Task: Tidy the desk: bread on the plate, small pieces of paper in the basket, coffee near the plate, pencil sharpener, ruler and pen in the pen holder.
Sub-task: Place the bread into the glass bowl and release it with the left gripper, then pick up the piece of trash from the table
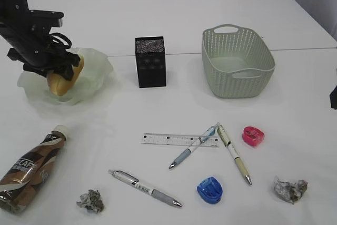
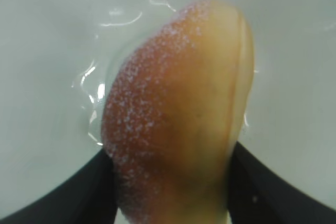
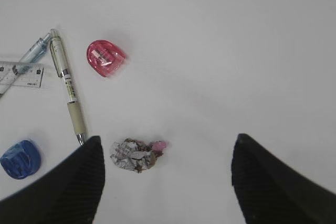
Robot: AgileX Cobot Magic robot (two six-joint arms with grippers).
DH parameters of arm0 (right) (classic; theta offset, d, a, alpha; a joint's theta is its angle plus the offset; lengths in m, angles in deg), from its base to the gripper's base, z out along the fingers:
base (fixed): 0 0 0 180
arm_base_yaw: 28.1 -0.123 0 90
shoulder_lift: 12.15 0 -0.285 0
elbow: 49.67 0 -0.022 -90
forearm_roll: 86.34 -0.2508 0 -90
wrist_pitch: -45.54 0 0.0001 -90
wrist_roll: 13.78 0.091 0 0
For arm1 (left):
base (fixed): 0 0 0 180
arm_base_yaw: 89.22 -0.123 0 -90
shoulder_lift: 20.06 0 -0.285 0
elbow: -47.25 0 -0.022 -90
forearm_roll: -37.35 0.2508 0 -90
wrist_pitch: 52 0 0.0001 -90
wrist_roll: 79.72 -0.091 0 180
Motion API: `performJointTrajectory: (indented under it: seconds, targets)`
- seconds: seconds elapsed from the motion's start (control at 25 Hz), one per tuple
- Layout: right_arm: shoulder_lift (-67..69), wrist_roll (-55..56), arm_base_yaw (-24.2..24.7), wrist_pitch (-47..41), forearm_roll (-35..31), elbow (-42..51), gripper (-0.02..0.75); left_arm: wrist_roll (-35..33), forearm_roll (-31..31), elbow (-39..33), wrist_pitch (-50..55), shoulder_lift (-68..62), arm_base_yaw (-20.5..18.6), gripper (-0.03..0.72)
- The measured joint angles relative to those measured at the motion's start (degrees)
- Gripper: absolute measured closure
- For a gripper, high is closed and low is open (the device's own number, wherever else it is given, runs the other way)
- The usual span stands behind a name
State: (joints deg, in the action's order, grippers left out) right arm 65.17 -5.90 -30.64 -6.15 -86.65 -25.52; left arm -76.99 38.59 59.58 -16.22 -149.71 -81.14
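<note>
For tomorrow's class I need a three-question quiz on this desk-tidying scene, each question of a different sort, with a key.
1. True or false: the basket already holds a paper ball.
2. Multiple choice: where is the bread? A) on the bare desk B) over the plate, between the left gripper fingers C) in the pen holder
3. Fill in: the coffee bottle is lying on its ____.

Key
1. False; both paper balls lie on the desk.
2. B
3. side
</note>
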Motion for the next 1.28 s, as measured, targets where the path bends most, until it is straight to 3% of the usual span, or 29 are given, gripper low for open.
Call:
performJointTrajectory:
  seconds: [0.2,0.36,1.04,1.28]
  targets:
    - [0.00,0.00,0.00,-0.14,0.00,0.00,0.186,0.00,-0.26,0.00,-0.23,-0.64,0.00,0.100]
    - [0.00,0.00,0.00,-0.23,0.88,-0.03,0.186,0.00,-0.66,0.37,0.34,-0.01,0.00,0.064]
    - [0.00,-0.02,0.00,-1.00,2.13,-0.11,0.186,-2.72,0.26,0.34,23.23,18.13,0.00,0.132]
    - [0.00,-0.81,-0.13,-4.69,2.13,-0.11,0.186,-3.26,0.30,-10.18,24.46,23.60,0.00,0.171]
